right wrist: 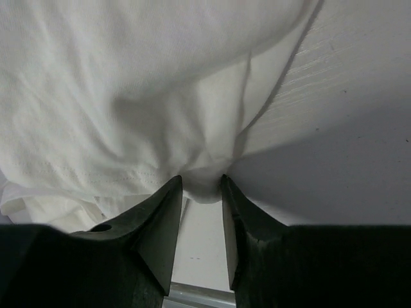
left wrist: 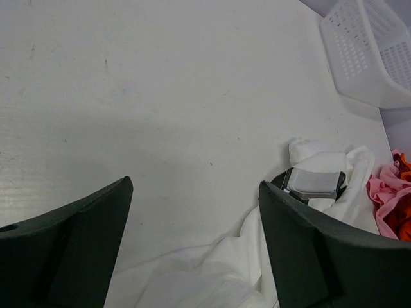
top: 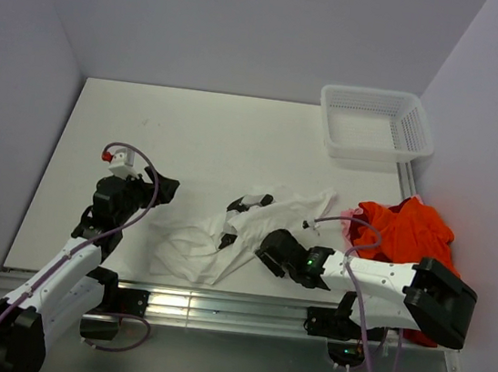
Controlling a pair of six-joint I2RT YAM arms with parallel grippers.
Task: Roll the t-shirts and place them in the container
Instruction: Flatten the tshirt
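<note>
Left gripper (top: 166, 189): jaws spread wide and empty, poised over bare table (top: 201, 134) just left of the garment. White t-shirt (top: 195, 248): crumpled at the table's near edge, between the two arms, its black chest print turned up toward the far side. Right gripper (right wrist: 202, 181): jaws drawn close on a puckered fold at the near right part of that shirt, pinching cloth. Assessment: the step in hand appears to be spreading the garment flat before rolling. To do it well, the right arm should take a secure bite on a single layer near a hem or corner rather than a bunch. The left arm should take the opposite edge, and the two should draw apart evenly and low so that the cloth lies smooth. Count: two grippers; one white shirt; one heap of orange-red t-shirts (top: 408, 230) at the right edge, partly under the right arm, number not separable, with a pink patch at its left side; one white mesh basket (top: 371, 92) at the far right corner, nothing seen inside.
</note>
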